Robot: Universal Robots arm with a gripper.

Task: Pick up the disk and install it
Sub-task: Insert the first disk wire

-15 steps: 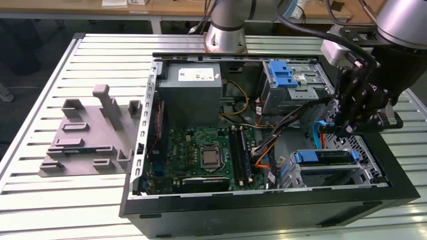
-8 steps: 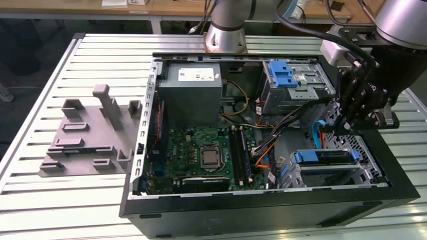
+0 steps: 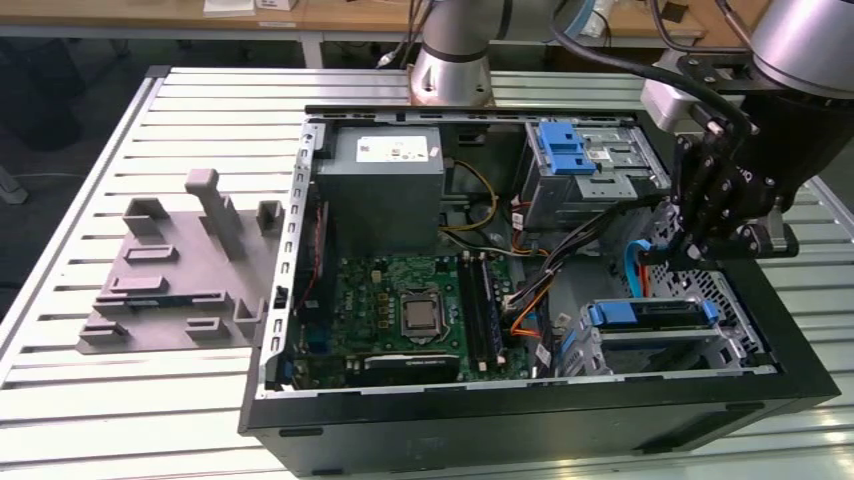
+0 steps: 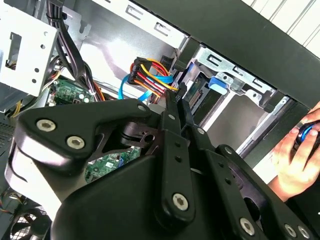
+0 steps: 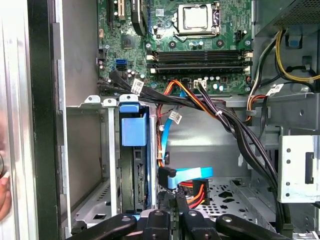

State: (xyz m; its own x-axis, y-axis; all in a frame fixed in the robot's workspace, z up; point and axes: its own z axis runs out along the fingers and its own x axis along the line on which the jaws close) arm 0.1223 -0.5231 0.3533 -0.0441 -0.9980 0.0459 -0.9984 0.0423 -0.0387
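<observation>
A robot arm is working inside an open computer case (image 3: 534,410) lying on its side on a slatted counter (image 3: 134,400), with the job looking to be in its closing step. The disk (image 3: 654,315) is already sitting in the drive cage (image 3: 741,300) at the case's near corner on the exterior view's right. In the first wrist view it is standing on edge between the cage's metal rails (image 5: 134,175), its blue carrier tab facing out of the bay. The claw (image 3: 677,260) is hanging just above that cage and slightly away from the motherboard (image 3: 400,310). In both wrist views its fingers are drawn narrow, tips all but meeting and a cable connector apparently caught between them (image 5: 175,201). They are pointing down beside the disk rather than onto it, close over a flat blue data cable (image 5: 192,174) and a bundle of orange and red power leads (image 5: 196,190). Whether the carrier is fully latched cannot be told from here. If seating remains, it is likely calling for a straight push along the rails on the carrier's edge, with the loose cabling kept clear of the fingertips. A person's hand (image 4: 295,155) is resting at the outer wall of the case, well apart from the claw.
</observation>
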